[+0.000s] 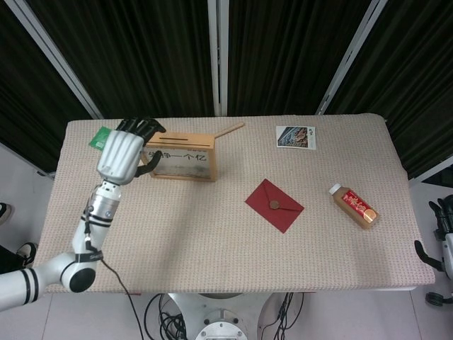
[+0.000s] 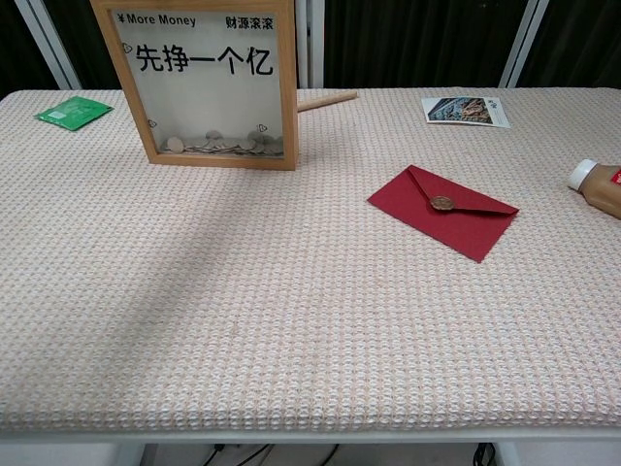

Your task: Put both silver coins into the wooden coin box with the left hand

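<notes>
The wooden coin box (image 1: pixel 181 156) stands upright at the back left of the table, slot on top. In the chest view its clear front (image 2: pixel 206 83) shows several silver coins (image 2: pixel 218 144) heaped at the bottom. No loose coin shows on the cloth. My left hand (image 1: pixel 122 151) hovers just left of the box, back of the hand towards the camera, fingers (image 1: pixel 139 127) spread and nothing visible in them. The chest view does not show it. Part of my right hand (image 1: pixel 443 228) shows off the table's right edge, too little to read.
A green packet (image 2: pixel 74 111) lies left of the box, partly hidden behind my left hand in the head view. A wooden stick (image 1: pixel 230 129) lies behind the box. A photo card (image 1: pixel 296 137), a red envelope (image 1: pixel 274 205) and a lying bottle (image 1: pixel 354 205) occupy the right half.
</notes>
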Tool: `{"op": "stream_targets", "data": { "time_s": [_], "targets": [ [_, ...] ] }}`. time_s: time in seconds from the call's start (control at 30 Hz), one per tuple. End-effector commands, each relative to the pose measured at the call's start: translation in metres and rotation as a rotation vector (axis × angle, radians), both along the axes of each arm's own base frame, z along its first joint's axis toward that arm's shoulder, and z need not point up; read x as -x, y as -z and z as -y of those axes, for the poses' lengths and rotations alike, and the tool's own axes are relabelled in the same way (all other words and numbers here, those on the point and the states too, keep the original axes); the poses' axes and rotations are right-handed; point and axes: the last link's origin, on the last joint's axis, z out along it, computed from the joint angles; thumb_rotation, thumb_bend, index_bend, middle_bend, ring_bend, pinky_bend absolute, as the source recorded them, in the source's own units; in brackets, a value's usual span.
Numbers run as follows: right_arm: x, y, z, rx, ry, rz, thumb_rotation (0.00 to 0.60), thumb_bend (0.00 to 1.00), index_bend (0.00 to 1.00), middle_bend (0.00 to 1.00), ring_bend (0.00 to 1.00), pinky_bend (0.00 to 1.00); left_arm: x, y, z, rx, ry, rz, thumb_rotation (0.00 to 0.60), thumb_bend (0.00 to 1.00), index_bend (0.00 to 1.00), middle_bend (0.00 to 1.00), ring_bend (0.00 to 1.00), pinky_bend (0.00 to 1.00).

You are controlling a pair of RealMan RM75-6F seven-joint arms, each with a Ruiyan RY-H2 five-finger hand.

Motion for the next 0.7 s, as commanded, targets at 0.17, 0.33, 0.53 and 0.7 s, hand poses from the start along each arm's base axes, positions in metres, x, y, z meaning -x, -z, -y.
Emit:
{"op": "stream_targets", "data": {
  "time_s": [0.17, 0.33, 0.53, 0.7],
  "targets": [
    [-0.007, 0.004, 0.001, 0.038, -0.131, -0.049, 0.600, 0.30, 0.00, 0.00, 0.00, 0.00, 0.116, -0.026, 0.120, -0.074, -0.134, -0.403, 0.600, 0.34, 0.24, 0.20, 0.06, 0.17],
    [-0.012, 0.016, 0.005, 0.035, -0.156, -0.162, 0.600, 0.30, 0.00, 0.00, 0.00, 0.00, 0.171, -0.018, 0.168, 0.013, -0.351, -0.370, 0.600, 0.28, 0.16, 0.12, 0.02, 0.14],
    [-0.027, 0.031, 0.011, -0.015, -0.189, -0.189, 0.600, 0.30, 0.00, 0.00, 0.00, 0.00, 0.199, -0.012, 0.188, 0.045, -0.427, -0.311, 0.600, 0.26, 0.16, 0.12, 0.02, 0.14],
    [-0.038, 0.040, 0.017, -0.057, -0.180, -0.151, 0.600, 0.30, 0.00, 0.00, 0.00, 0.00, 0.200, -0.007, 0.186, 0.031, -0.399, -0.297, 0.600, 0.26, 0.16, 0.12, 0.02, 0.14]
  ]
}}
